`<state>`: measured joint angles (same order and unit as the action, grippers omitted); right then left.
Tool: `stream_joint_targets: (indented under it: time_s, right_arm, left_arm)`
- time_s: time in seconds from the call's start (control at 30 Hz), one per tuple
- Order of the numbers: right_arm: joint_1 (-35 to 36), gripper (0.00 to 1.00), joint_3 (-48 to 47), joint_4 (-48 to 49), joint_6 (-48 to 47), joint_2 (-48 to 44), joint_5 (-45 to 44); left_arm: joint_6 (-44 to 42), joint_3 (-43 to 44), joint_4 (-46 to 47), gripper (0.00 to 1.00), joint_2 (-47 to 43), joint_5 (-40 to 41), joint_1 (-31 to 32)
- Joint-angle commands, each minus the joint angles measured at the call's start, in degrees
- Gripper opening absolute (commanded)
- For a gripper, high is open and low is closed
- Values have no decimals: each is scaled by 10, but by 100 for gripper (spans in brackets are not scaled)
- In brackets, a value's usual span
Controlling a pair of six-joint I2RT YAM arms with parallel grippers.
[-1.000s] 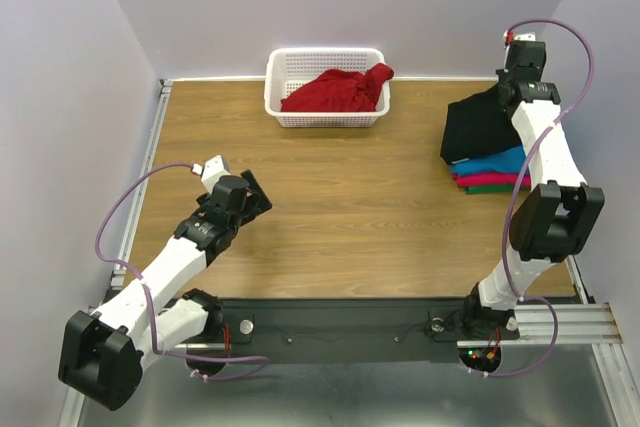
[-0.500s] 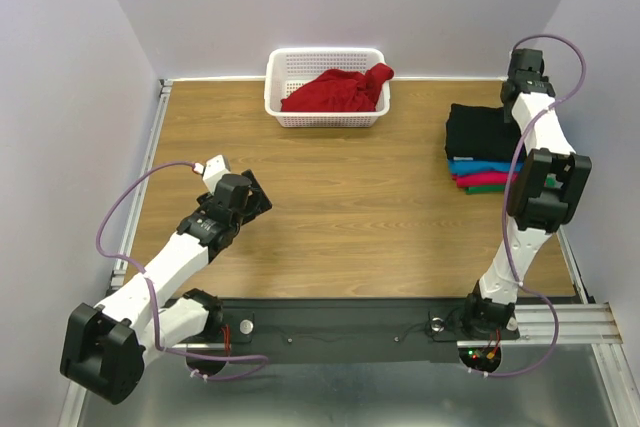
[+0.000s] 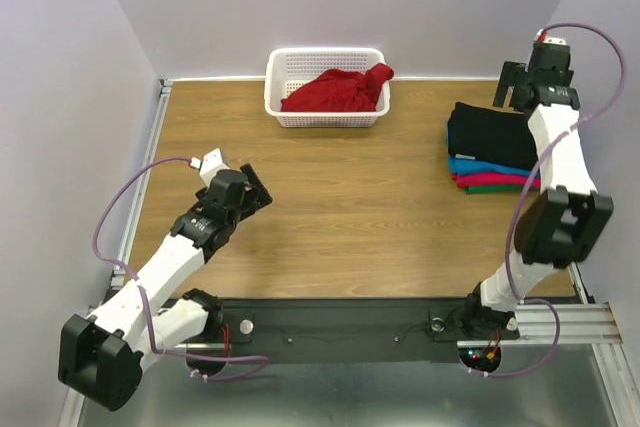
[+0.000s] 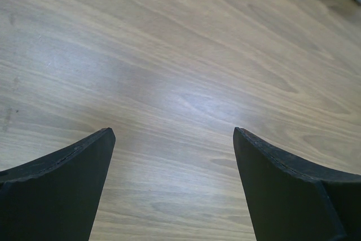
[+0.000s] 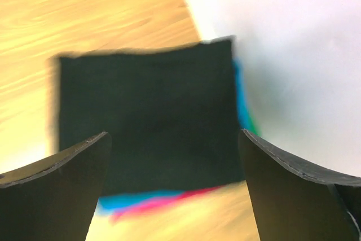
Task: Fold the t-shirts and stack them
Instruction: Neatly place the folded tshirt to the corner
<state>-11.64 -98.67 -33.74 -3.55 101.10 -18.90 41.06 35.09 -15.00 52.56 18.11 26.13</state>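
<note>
A folded black t-shirt (image 3: 488, 135) lies flat on top of a stack at the table's right, over the turquoise-blue (image 3: 478, 166), pink-red (image 3: 488, 180) and green (image 3: 497, 189) folded t-shirts. My right gripper (image 3: 513, 94) hovers just behind the stack, open and holding nothing. In the right wrist view, its gripper (image 5: 175, 139) frames the black shirt (image 5: 149, 108) below, with blurred turquoise (image 5: 132, 200) and pink (image 5: 175, 198) edges. A crumpled red t-shirt (image 3: 335, 92) lies in the basket. My left gripper (image 3: 257, 194) is open over bare wood; in its wrist view the left gripper (image 4: 174, 134) is empty.
The white lattice basket (image 3: 325, 53) stands at the back middle of the wooden table (image 3: 360, 187). Grey walls close in on the left, back and right. The right wall runs close beside the stack. A metal rail (image 3: 150, 162) borders the left table edge.
My right gripper opened and let go of the black t-shirt, then rose and drew back behind the stack. The black shirt now lies flat on it. The left arm barely shifted.
</note>
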Motion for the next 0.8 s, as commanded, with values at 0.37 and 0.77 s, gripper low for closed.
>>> stream_joint_targets:
  time_s: [0.37, 0.77]
  right_arm:
    - [50, 100, 456, 14, 267, -453, 150]
    - [50, 100, 589, -5, 342, -720, 92]
  left_arm:
    - [17, 43, -92, 98, -120, -13, -3]
    - [40, 9, -74, 98, -213, -11, 0]
